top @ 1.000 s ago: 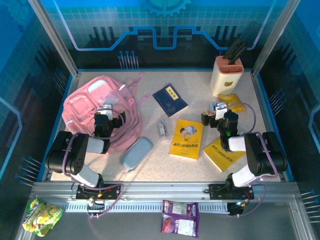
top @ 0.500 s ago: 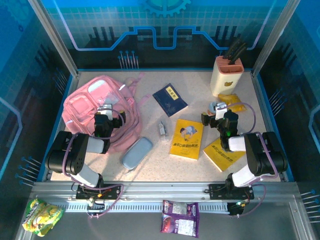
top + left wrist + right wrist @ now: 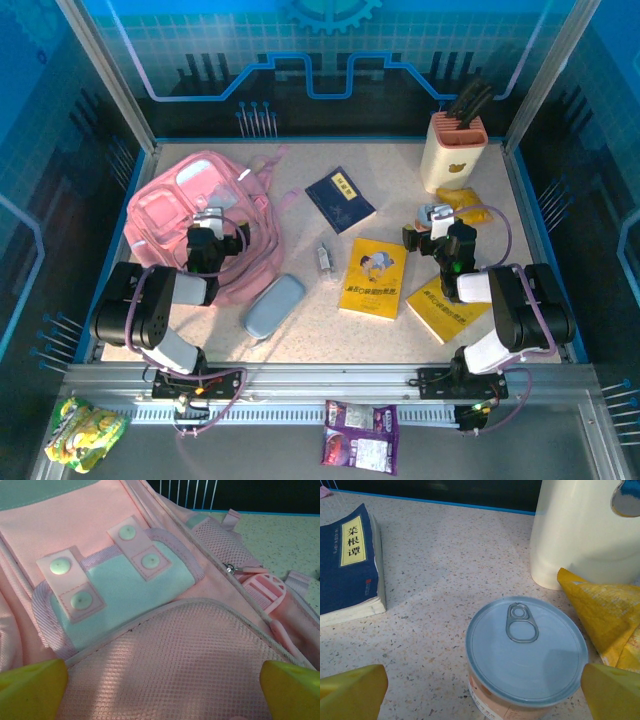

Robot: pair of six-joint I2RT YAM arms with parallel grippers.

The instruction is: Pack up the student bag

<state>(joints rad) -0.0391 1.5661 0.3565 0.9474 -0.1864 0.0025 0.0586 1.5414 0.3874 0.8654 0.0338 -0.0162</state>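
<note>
Nothing on the tabletop moves over the last second: both arms sit as they do in the earlier overhead frame, and every loose item keeps its place. The student bag lies flat in the far-left corner of the tabletop. The left gripper hangs just above the bag's near side, fingers spread wide and holding nothing. In its wrist view the mesh pocket stretches between the two yellow tips. No gaping opening shows, and the zip pull sits on what looks like a closed seam. The right gripper is near the right edge, likewise spread and empty. A ring-pull can stands between its tips, untouched as far as I can tell. Packing looks not yet begun. The grey-blue pencil case lies just beside the bag toward the near edge. The dark blue book is at the middle, one yellow book lies nearer, and another yellow book is by the right arm. A yellow packet sits below the cream holder in the far-right corner. All of these are outside the bag, so opening it and loading everything appears to remain.
</note>
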